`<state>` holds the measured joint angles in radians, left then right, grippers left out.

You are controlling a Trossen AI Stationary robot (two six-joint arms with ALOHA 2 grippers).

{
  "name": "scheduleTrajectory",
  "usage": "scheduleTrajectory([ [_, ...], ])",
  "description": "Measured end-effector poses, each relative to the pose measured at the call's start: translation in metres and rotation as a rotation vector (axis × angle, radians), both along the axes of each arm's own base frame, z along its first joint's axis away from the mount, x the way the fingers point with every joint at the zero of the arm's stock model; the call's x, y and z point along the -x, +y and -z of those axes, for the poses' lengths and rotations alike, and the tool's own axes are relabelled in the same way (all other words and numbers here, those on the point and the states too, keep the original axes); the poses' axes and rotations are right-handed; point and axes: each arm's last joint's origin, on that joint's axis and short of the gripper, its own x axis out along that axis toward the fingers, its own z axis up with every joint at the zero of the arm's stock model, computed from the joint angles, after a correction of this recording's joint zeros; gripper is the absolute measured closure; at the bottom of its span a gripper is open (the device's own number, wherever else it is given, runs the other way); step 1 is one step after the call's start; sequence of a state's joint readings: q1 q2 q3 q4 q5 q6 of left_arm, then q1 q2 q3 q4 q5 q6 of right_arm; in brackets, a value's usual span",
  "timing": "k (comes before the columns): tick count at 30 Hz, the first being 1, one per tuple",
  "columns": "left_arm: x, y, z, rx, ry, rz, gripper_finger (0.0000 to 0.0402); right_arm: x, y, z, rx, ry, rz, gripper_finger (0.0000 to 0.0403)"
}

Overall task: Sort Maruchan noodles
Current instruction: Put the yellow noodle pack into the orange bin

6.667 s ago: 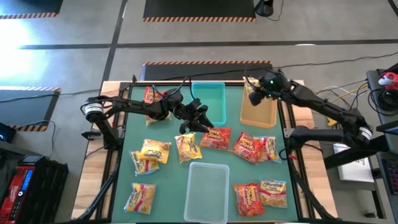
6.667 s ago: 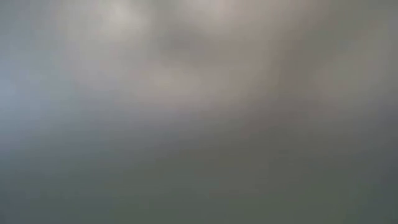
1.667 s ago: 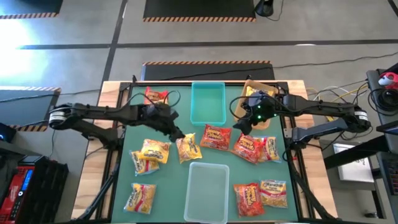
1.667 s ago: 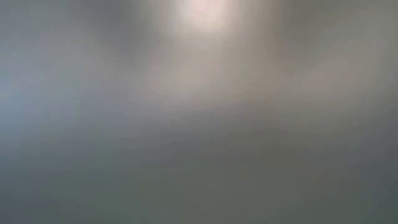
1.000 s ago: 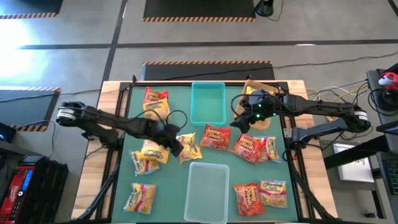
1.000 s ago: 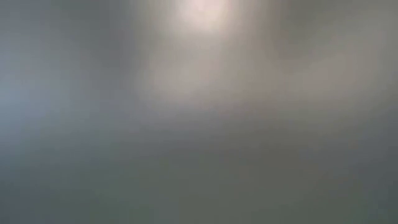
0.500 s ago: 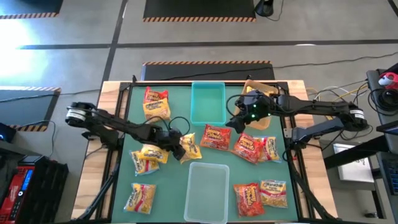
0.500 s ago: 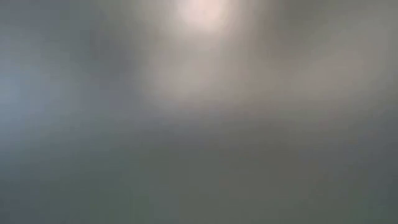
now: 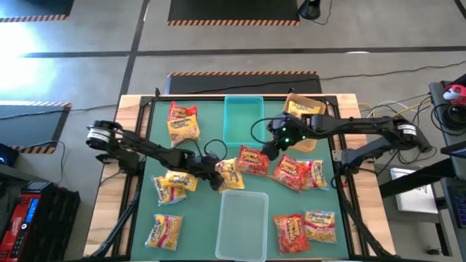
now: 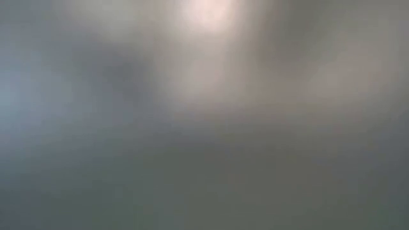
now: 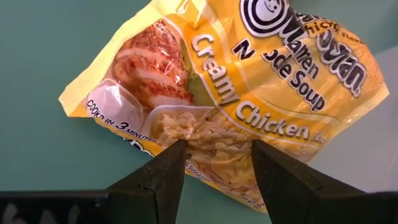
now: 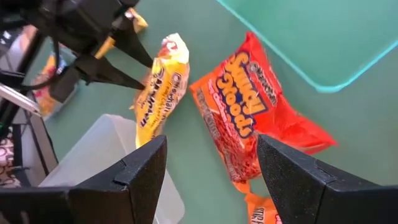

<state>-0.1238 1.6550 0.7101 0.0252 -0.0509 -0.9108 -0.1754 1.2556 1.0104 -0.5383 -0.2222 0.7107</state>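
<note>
Left gripper (image 9: pixel 216 173) sits low at mid-table, jaws spread on either side of a yellow crinkly plastic creamy-chicken noodle packet (image 11: pixel 236 93); the fingers (image 11: pixel 163 171) flank the packet's lower edge, and I cannot tell if they touch it. That packet lies on the green table mat (image 9: pixel 204 218), just beside the clear plastic rectangular bin (image 9: pixel 242 224). Right gripper (image 9: pixel 268 151) hovers over a red crinkly plastic noodle packet (image 12: pixel 245 99), jaws spread wide, nothing held; this packet lies just beside the teal rectangular bin (image 9: pixel 243 121). Tan rectangular bin (image 9: pixel 303 110) at far right holds one yellow packet. Other red and yellow packets are scattered over the mat. Low view shows only blur.
</note>
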Motion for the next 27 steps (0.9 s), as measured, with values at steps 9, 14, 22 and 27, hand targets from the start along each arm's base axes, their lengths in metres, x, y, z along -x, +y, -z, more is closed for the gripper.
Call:
scheduleTrajectory([
  [9, -0.003, 0.000, 0.008, -0.019, -0.002, -0.023, 0.0233, -0.032, 0.019, 0.025, -0.043, -0.014, -0.069, 0.0168],
  [14, -0.005, 0.001, 0.009, -0.023, -0.019, -0.042, 0.0233, -0.046, 0.026, 0.041, -0.054, -0.012, -0.079, 0.0168],
  [22, -0.005, 0.002, 0.009, -0.042, -0.026, -0.086, 0.0233, -0.063, 0.033, 0.058, -0.082, -0.026, -0.067, 0.0168],
  [27, -0.006, 0.003, 0.009, -0.047, -0.037, -0.140, 0.0233, -0.070, 0.038, 0.066, -0.096, -0.040, -0.067, 0.0168],
])
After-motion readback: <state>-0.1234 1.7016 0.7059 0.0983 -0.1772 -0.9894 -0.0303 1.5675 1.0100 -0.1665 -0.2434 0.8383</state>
